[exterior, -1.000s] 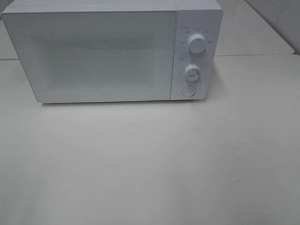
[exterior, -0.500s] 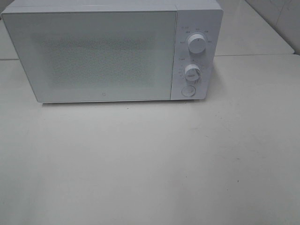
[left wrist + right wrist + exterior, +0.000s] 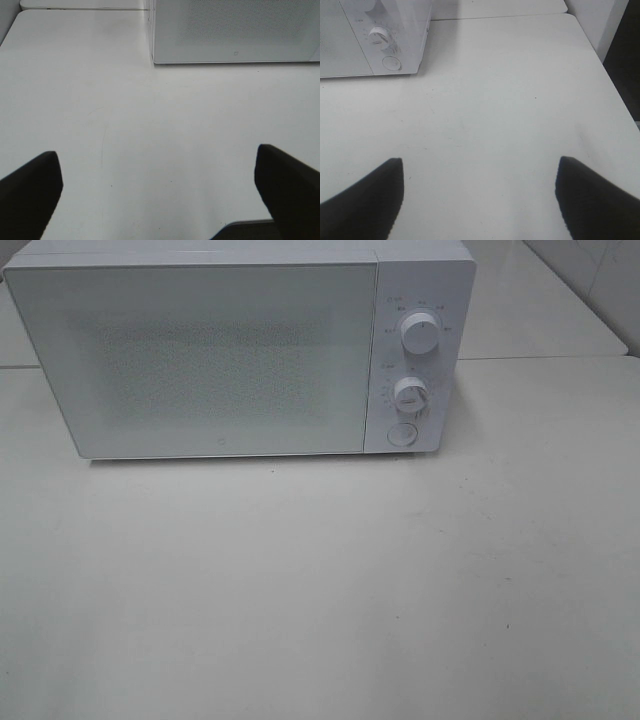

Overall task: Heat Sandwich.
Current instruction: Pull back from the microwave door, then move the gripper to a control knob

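A white microwave (image 3: 220, 350) stands at the back of the white table (image 3: 320, 590) with its door shut; two round knobs (image 3: 421, 333) and a round button (image 3: 402, 434) sit on its right panel. The sandwich is out of view in every frame. My left gripper (image 3: 157, 195) hovers open over bare tabletop, its dark fingers (image 3: 30, 192) spread wide, the microwave's lower left corner (image 3: 235, 30) ahead of it. Over the table's right part my right gripper (image 3: 477, 195) is open too, empty, with the microwave's control panel (image 3: 385, 37) in front. Neither arm shows in the exterior high view.
A second table surface (image 3: 540, 300) adjoins behind the microwave on the right. The table's right edge (image 3: 615, 95) drops off to dark floor. The near table edge (image 3: 250, 222) shows under the left gripper.
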Controlling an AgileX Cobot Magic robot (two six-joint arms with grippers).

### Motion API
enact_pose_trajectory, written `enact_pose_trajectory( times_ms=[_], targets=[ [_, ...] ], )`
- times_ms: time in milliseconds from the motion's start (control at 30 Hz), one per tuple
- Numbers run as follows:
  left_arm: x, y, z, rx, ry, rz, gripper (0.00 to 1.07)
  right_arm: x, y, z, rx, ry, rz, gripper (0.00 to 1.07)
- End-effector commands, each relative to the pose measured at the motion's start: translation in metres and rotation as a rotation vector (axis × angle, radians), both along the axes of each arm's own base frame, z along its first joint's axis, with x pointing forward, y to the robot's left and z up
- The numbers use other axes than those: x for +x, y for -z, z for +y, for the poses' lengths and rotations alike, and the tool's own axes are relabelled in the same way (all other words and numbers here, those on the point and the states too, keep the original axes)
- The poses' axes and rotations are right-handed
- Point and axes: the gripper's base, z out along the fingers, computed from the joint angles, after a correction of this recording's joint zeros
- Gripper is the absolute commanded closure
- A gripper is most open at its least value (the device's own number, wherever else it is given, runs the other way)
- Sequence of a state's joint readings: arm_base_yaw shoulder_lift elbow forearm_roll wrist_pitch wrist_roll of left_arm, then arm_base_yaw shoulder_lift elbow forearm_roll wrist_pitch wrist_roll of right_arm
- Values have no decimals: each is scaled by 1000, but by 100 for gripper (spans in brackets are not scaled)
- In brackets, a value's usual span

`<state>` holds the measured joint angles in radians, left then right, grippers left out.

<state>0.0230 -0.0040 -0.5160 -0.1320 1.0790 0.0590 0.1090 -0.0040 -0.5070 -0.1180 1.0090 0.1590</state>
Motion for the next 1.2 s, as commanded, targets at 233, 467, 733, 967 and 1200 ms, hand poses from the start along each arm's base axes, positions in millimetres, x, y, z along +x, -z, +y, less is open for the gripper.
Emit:
enact_pose_trajectory(
  times_ms=[233,467,733,967,1200],
  targets=[
    [-4,0,-1,-12,-1,-29,9,-3,0,0,-7,3,-35,32],
    [-4,0,-1,-12,-1,-29,9,-3,0,-1,-10,5,-35,32],
    [-4,0,-1,-12,-1,-29,9,-4,-9,-1,-16,2,-98,32],
    [-4,0,-1,-12,-1,-29,9,8,-18,1,-15,-9,-147,32],
    [-4,0,-1,-12,-1,-29,9,41,-23,6,-20,-27,-114,32]
  ],
)
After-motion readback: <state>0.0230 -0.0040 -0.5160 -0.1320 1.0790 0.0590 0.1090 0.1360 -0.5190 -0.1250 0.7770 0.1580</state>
